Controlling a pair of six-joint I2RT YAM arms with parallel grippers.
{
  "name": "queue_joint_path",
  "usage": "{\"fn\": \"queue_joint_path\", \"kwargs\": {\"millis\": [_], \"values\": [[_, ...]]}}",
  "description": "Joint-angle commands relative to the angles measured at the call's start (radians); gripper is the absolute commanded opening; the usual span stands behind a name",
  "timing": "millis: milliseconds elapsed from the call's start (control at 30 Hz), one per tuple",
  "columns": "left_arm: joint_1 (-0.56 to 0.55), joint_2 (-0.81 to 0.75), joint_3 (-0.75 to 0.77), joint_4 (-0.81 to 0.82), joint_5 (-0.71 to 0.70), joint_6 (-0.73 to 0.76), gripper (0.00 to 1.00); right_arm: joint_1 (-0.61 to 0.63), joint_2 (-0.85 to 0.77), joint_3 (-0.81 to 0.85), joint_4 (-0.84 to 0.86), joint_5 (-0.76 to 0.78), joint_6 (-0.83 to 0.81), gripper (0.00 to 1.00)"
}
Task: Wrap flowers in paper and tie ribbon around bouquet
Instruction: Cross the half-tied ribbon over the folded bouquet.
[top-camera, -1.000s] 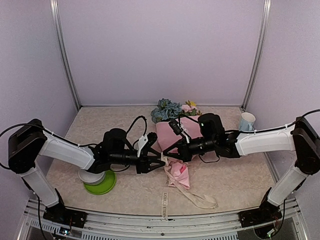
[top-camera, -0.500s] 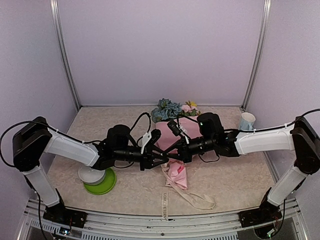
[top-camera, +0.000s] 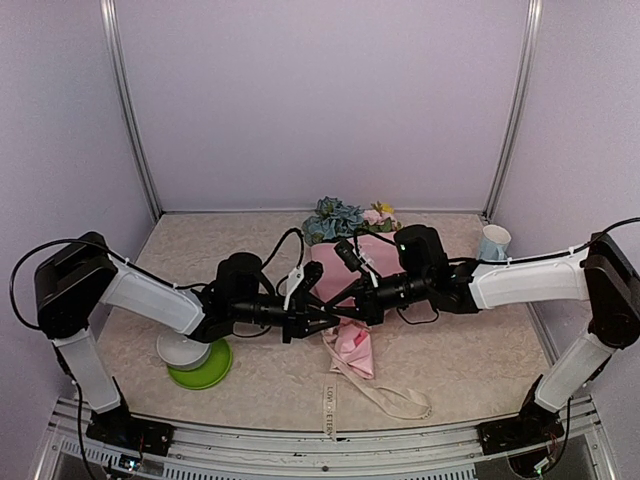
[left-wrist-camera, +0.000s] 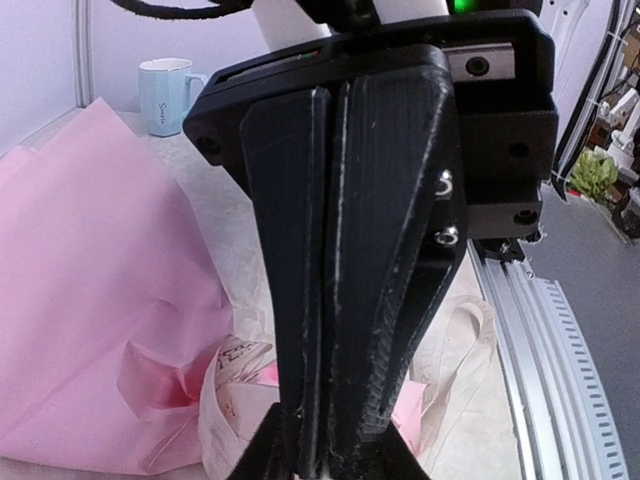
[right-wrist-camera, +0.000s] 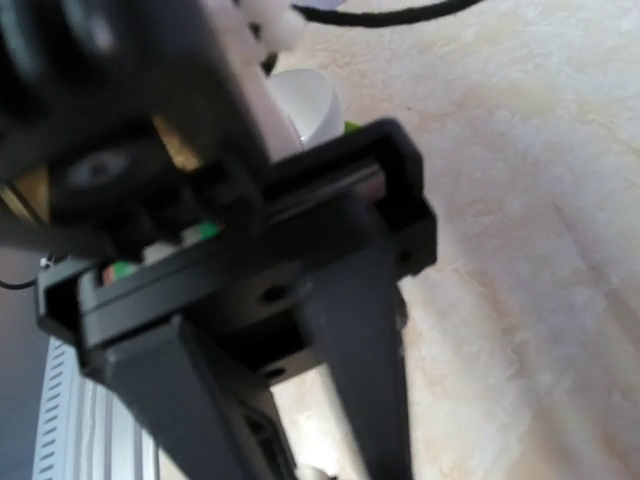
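We noted thin, matt, creased pink paper (left-wrist-camera: 90, 300) at left; soft cream cloth ribbon (top-camera: 328, 400); glossy mug (left-wrist-camera: 165, 92) upper left; matt, mottled tabletop (right-wrist-camera: 540, 200).

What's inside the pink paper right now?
Blue, pink and yellow flowers show just beyond the far edge of the paper. Their stalks are covered by the paper, so I cannot see how they lie inside it.

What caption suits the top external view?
Left gripper and right gripper meet over the wrapped bouquet, its ribbon trailing toward the near edge.
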Motion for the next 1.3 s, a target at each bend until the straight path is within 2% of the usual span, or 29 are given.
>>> {"fn": "queue_joint_path", "kwargs": {"millis": [0, 100, 233, 267, 333, 500, 533, 667, 733, 833, 900, 1033, 1267], "values": [[0.008, 0.051, 0.016, 0.089, 0.044, -0.027, 0.14, 0.003, 0.013, 0.022, 0.019, -0.019, 0.006, 0.00], [0.008, 0.070, 0.015, 0.106, 0.066, -0.040, 0.05, 0.002, 0.007, 0.019, 0.027, -0.014, 0.015, 0.00], [0.007, 0.076, 0.011, 0.102, 0.072, -0.039, 0.09, -0.005, 0.001, 0.015, 0.032, -0.017, 0.020, 0.00], [0.008, 0.075, 0.010, 0.104, 0.067, -0.038, 0.08, -0.006, 0.001, 0.015, 0.030, -0.017, 0.019, 0.00], [0.008, 0.075, 0.006, 0.118, 0.055, -0.038, 0.00, -0.007, 0.002, 0.014, 0.026, -0.017, 0.016, 0.00], [0.008, 0.098, 0.016, 0.165, 0.079, -0.077, 0.00, -0.007, 0.011, 0.006, 0.029, -0.016, 0.020, 0.00], [0.005, 0.101, 0.014, 0.176, 0.080, -0.085, 0.00, -0.007, 0.011, 0.006, 0.024, -0.014, 0.021, 0.02], [0.007, 0.107, 0.000, 0.185, 0.044, -0.084, 0.00, -0.024, -0.025, 0.010, -0.047, 0.024, -0.009, 0.35], [0.007, 0.109, -0.012, 0.187, 0.030, -0.083, 0.00, -0.060, -0.064, 0.004, -0.092, 0.068, -0.011, 0.42], [0.006, 0.113, -0.029, 0.200, 0.020, -0.087, 0.00, -0.124, -0.106, 0.006, -0.179, 0.172, -0.019, 0.41], [0.006, 0.122, -0.033, 0.209, 0.012, -0.090, 0.00, -0.135, -0.099, 0.022, -0.238, 0.229, -0.061, 0.35], [0.006, 0.123, -0.034, 0.215, 0.003, -0.099, 0.00, -0.135, -0.002, 0.117, -0.397, 0.206, -0.154, 0.23], [0.007, 0.114, -0.038, 0.192, 0.000, -0.091, 0.00, -0.132, 0.120, 0.201, -0.509, 0.174, -0.230, 0.29]]}}
